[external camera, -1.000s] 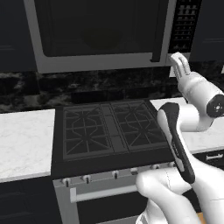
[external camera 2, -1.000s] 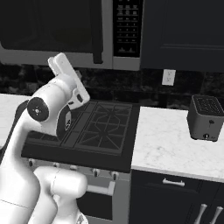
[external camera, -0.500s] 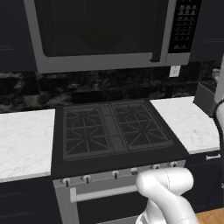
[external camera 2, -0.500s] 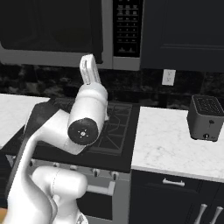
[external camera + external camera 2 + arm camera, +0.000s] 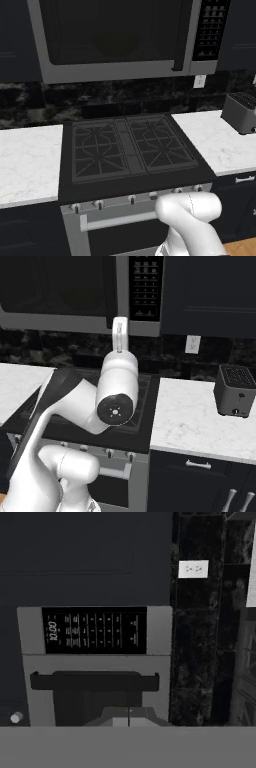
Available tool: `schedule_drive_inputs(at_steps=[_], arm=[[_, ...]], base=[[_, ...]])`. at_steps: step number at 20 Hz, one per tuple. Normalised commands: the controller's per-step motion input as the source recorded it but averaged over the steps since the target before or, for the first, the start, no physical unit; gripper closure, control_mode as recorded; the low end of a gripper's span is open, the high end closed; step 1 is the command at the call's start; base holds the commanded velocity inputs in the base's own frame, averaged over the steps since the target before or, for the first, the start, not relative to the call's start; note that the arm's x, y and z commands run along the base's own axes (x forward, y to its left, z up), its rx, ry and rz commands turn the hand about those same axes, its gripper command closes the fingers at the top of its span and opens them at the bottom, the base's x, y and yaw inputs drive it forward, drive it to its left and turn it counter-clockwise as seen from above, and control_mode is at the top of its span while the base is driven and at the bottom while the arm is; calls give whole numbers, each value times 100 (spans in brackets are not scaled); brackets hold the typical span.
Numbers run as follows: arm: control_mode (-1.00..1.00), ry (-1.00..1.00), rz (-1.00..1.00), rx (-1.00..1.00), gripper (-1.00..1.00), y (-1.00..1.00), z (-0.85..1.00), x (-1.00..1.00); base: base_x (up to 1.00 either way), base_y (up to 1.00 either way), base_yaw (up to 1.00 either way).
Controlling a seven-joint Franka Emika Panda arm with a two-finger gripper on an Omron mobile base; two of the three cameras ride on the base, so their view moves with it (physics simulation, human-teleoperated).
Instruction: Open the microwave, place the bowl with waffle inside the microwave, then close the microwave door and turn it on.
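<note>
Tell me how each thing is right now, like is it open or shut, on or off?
microwave door: shut.
microwave: dark inside, clock on its button panel lit.
stove: burners bare, no flame.
oven door: shut.
toaster: slots empty.
gripper: shut.

The microwave point(image 5: 95, 662) panel display seems to read "10:00"; button labels are illegible.

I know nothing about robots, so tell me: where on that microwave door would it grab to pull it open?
Probably the dark vertical handle at the right edge of the microwave door, beside the black button panel. It is a slim bar standing off the frame, so the gripper would best come straight from the front, one finger on each side, then pull outward; hinges likely sit at the left.
</note>
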Motion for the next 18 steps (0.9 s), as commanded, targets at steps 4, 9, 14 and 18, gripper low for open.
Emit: schedule_drive_inputs(at_steps=[4,9,14,18], arm=[[-100,1,-10,2,100,0,0,24],[-100,8,-8,0,100,0,0,33],[-100,20,5,0,100,-2,0,35],[-100,8,7,8,100,-16,10,31]], base=[[0,0,0],[0,0,0],[0,0,0],[0,0,0]])
